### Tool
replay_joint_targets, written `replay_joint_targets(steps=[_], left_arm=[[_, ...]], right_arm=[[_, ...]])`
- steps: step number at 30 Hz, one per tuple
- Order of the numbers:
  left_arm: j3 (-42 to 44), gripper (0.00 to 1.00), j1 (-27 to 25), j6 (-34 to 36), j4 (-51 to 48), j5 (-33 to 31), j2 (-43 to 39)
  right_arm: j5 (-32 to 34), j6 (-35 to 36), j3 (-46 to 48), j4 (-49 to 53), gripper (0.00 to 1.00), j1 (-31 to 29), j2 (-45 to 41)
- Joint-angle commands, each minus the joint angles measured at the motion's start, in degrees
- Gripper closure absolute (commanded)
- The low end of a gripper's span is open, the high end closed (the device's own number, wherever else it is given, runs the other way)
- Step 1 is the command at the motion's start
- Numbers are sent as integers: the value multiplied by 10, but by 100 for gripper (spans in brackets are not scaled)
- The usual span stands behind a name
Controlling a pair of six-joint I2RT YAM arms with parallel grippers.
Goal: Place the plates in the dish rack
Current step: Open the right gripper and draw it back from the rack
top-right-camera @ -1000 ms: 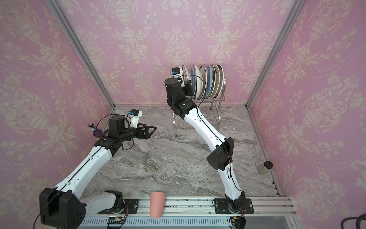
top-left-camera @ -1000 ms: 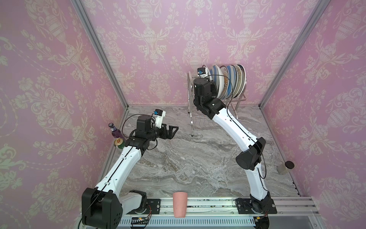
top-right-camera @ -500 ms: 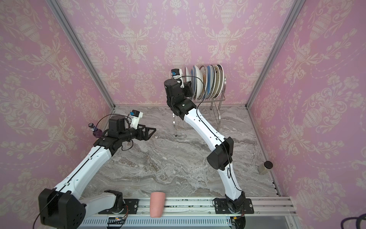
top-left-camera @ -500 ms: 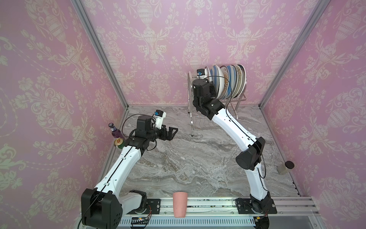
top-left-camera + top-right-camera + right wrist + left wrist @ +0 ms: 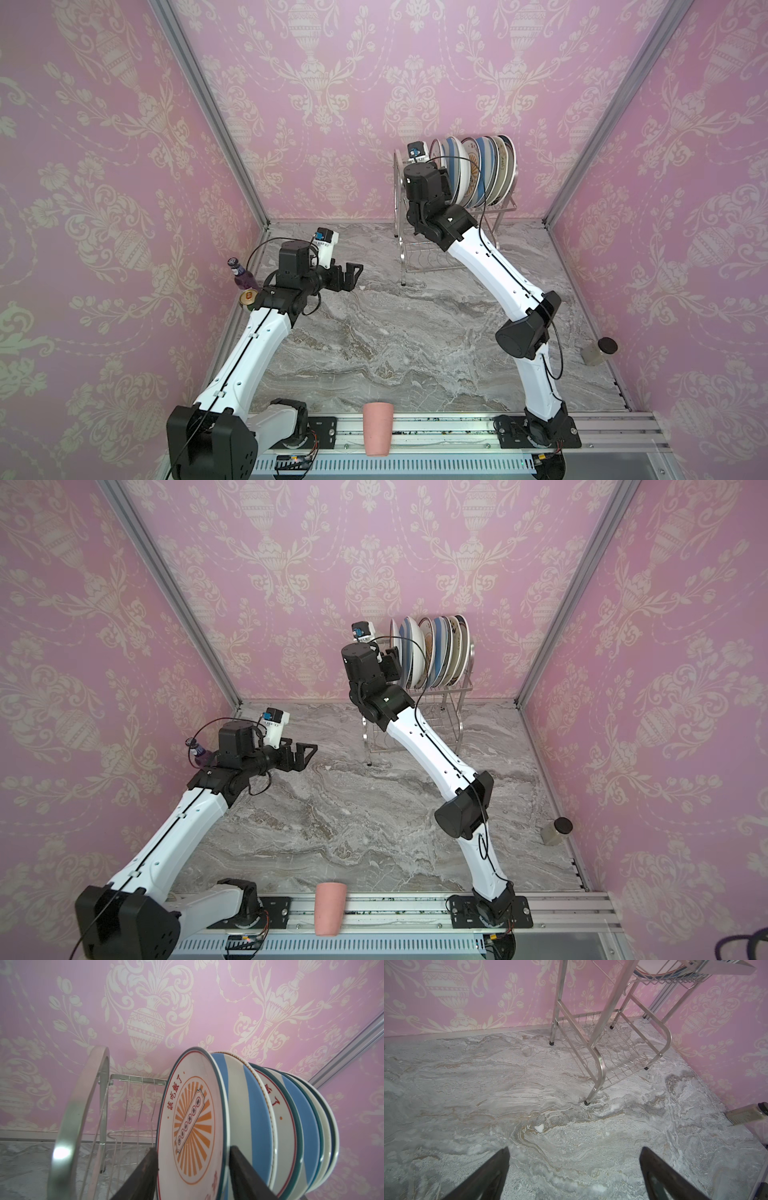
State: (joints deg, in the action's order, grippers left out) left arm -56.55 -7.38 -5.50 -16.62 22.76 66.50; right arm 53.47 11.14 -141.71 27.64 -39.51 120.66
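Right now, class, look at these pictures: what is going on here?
The right end effector is at the two-tier silver wire dish rack, its jaws open astride the edge of the round orange-sunburst ceramic plate, which stands upright at the end of a row of plates on the upper tier. The left end effector hovers open and empty over the grey marble tabletop.

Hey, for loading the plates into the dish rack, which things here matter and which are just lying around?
Part of the job: plates; dish rack.
Just lying about: pink cup; purple bottle; small tin beside the bottle; black-lidded jar.
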Motion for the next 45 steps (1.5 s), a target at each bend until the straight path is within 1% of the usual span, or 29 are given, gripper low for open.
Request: replay_joint_targets(steps=[1,3,8,10,13,15,16,17,18,19,20,21,22,25,26,28,29,31,32,33,34,35,36,38,39,40,42,43,45], left_arm=[[-10,1,6,-30,10,-59,-11],[0,1,7,-54,26,-87,-19],[28,1,9,-88,55,-140,-35],[48,1,9,-96,72,-160,-47],[97,1,9,-100,108,-215,-75],[140,1,10,-99,143,-262,-95],[174,1,10,-95,167,-286,-102],[207,1,10,-88,199,-324,-108],[243,1,10,-77,235,-369,-112],[278,1,10,-57,283,-408,-110],[308,0,13,-33,327,-446,-100],[331,0,18,-14,367,-474,-88],[344,1,26,-6,388,-483,-76],[370,0,61,3,437,-447,-46],[388,0,71,4,476,-435,-35],[418,1,88,21,571,-401,-1],[427,1,94,32,618,-397,26],[430,1,100,54,678,-386,76],[421,0,103,62,685,-378,105],[410,1,107,64,684,-371,130],[395,1,107,66,667,-372,138],[374,1,110,56,609,-356,133],[363,1,113,56,584,-344,132],[375,1,116,66,617,-319,139],[386,1,116,71,631,-302,131],[400,1,116,65,641,-280,120],[417,1,117,34,671,-254,111],[424,1,118,27,702,-230,125],[417,1,118,26,768,-206,201]], right_arm=[[-71,-51,2,83,37,3,-87],[-103,-66,54,101,31,9,-143],[-181,-124,235,118,28,47,-303],[-188,-138,328,109,27,66,-375],[-203,-161,481,87,26,106,-474],[-209,-178,599,48,25,136,-540],[-208,-181,649,26,22,147,-565],[-208,-178,711,-17,21,160,-595],[-205,-175,790,-64,18,171,-620],[-205,-176,845,-106,16,181,-636],[-219,-177,906,-154,12,197,-647],[-244,-175,954,-193,11,215,-650],[-257,-176,994,-227,8,229,-649],[-303,-160,1095,-360,3,274,-618],[-322,-161,1122,-412,2,292,-595],[-364,-169,1148,-494,1,326,-540],[-368,-164,1165,-556,1,334,-508],[-381,-138,1193,-673,0,341,-448],[-389,-132,1204,-732,0,346,-414],[-404,-129,1206,-764,0,350,-385],[-419,-131,1201,-764,0,353,-365],[-440,-131,1207,-812,0,359,-335],[-456,-137,1219,-851,0,368,-317],[-445,-149,1238,-865,0,374,-325],[-438,-151,1243,-888,0,375,-320],[-436,-151,1247,-898,0,375,-317],[-438,-149,1235,-870,0,375,-320],[-438,-147,1226,-854,0,372,-319],[-446,-143,1222,-849,0,373,-319]])
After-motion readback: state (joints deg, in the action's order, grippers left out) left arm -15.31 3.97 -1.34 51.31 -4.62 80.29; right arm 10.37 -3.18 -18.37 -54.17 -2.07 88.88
